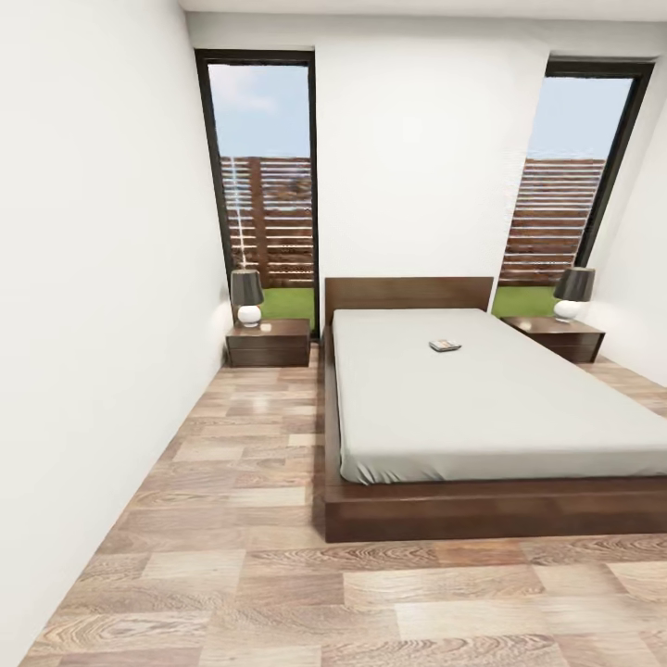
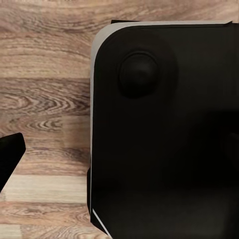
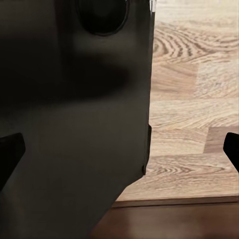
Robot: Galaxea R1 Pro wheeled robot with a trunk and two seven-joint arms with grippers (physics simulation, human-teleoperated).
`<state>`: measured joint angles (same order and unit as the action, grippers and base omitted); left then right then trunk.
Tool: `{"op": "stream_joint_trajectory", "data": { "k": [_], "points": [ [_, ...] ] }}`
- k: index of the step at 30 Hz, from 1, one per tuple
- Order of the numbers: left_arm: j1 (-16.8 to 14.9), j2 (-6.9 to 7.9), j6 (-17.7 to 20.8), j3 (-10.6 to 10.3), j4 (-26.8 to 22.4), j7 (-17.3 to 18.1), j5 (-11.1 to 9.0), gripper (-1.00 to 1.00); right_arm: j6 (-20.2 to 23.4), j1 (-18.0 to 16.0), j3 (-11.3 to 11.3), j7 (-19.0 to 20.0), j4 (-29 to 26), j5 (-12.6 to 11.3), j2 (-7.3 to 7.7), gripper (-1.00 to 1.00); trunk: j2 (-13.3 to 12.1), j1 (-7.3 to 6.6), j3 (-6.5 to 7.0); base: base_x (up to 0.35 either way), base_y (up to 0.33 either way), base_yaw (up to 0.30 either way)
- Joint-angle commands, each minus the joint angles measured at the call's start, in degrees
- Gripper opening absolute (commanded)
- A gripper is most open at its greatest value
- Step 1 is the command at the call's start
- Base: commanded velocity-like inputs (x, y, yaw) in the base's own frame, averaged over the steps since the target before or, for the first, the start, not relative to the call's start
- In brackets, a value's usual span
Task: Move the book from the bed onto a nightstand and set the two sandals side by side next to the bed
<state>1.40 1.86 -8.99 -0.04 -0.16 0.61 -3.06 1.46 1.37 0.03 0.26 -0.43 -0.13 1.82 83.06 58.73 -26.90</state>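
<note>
The bed (image 1: 500, 417) has a dark wooden frame and an off-white mattress, and stands ahead and to the right. The book (image 1: 445, 346) lies flat on the mattress near the headboard. One nightstand (image 1: 269, 345) stands left of the bed and a second nightstand (image 1: 556, 335) stands to its right. The sandals are out of view. In the right wrist view my right gripper (image 3: 119, 149) is open with nothing in it, hanging beside my black base (image 3: 74, 99) over the floor. My left gripper (image 2: 119, 154) is also open and empty, with one fingertip (image 2: 10, 154) showing over the planks.
Each nightstand carries a lamp (image 1: 247, 296) (image 1: 573, 294). A white wall (image 1: 83, 324) runs close along the left. A strip of wood-plank floor (image 1: 250, 482) leads between that wall and the bed. Tall windows (image 1: 267, 185) flank the headboard.
</note>
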Motion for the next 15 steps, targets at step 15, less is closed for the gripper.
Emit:
{"op": "stream_joint_trajectory", "data": {
  "k": [15],
  "points": [
    [0.0, -0.02, -0.2, -0.1, 0.0, 0.1, -0.2, 1.00, 0.0, -0.4, -4.2, -0.7, -0.2, 0.0, 0.70, 1.00, 0.0, 0.00, -0.03, 0.103, 0.002, 0.000]
  ]
}}
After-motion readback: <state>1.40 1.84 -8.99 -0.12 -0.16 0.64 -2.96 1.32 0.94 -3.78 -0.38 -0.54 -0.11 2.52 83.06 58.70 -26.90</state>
